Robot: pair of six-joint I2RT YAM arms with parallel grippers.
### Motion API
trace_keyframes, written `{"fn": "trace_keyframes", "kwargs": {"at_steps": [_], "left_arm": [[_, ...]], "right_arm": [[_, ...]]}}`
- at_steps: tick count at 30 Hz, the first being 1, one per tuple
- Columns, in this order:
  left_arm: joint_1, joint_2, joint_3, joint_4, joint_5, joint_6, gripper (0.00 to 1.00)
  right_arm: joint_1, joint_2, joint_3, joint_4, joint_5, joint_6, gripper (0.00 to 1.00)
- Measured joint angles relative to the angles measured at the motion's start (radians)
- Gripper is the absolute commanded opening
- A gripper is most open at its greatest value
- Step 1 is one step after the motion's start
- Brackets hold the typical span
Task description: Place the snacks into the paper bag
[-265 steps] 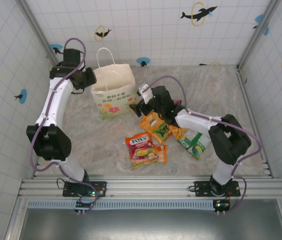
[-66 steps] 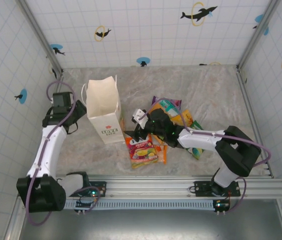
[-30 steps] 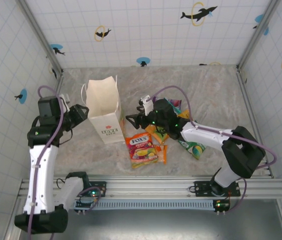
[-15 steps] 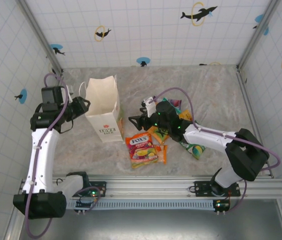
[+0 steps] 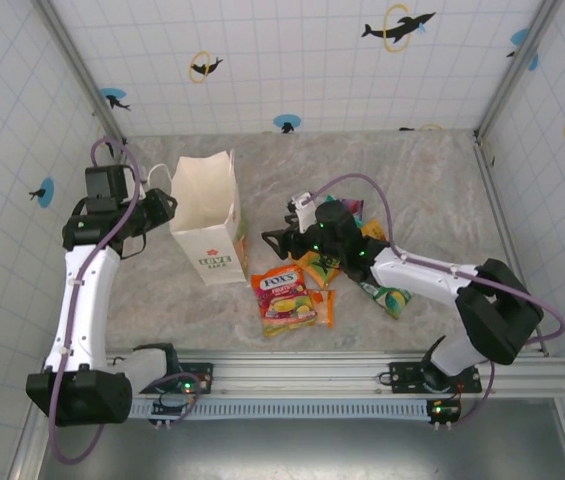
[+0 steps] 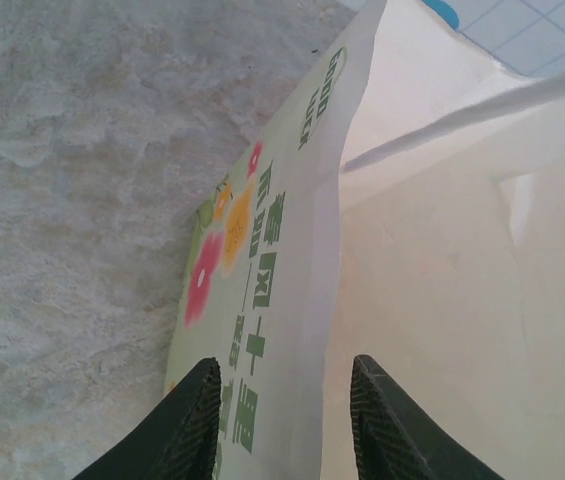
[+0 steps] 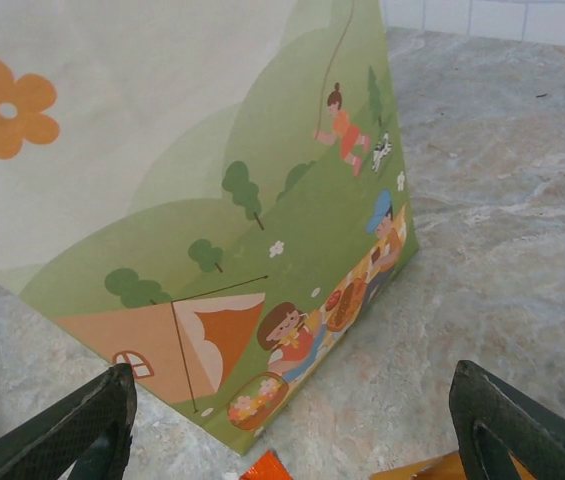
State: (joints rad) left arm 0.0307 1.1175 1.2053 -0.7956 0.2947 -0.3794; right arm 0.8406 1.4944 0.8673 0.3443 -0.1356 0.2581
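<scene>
Left fingers [image 6: 197, 410]: spread, astride the paper bag [image 5: 207, 215] wall.
Right fingers [image 7: 102, 420]: wide apart, holding nothing.
Snacks [image 5: 319, 268]: several half hidden under right arm [image 5: 422, 275].
FOX'S packet [image 5: 284, 295]: unobstructed.

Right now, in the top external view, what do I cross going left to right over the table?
left gripper → paper bag → right gripper → green packet. FOX'S packet left out: it shares the right gripper's span.

The left arm [image 5: 80, 300] and right arm [image 5: 422, 277] are white, with black joints, purple cables [image 5: 360, 178] and black fingers [image 6: 194, 415].
</scene>
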Motion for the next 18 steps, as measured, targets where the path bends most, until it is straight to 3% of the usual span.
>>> {"fn": "trace_keyframes", "kwargs": {"at_steps": [3,9,18], "left_arm": [[0.0,0.0,0.0,0.0,-0.004,0.008,0.17],[-0.014,0.0,0.0,0.001,-0.011,0.01,0.07],[-0.03,-0.005,-0.023,0.043,-0.006,0.0,0.0]], "right_arm": [[-0.005,-0.011,-0.003,0.0,0.0,0.003,0.82],[-0.018,-0.029,-0.015,-0.005,-0.004,0.024,0.81],[-0.045,-0.093,-0.072,-0.029,-0.005,0.053,0.81]]}}
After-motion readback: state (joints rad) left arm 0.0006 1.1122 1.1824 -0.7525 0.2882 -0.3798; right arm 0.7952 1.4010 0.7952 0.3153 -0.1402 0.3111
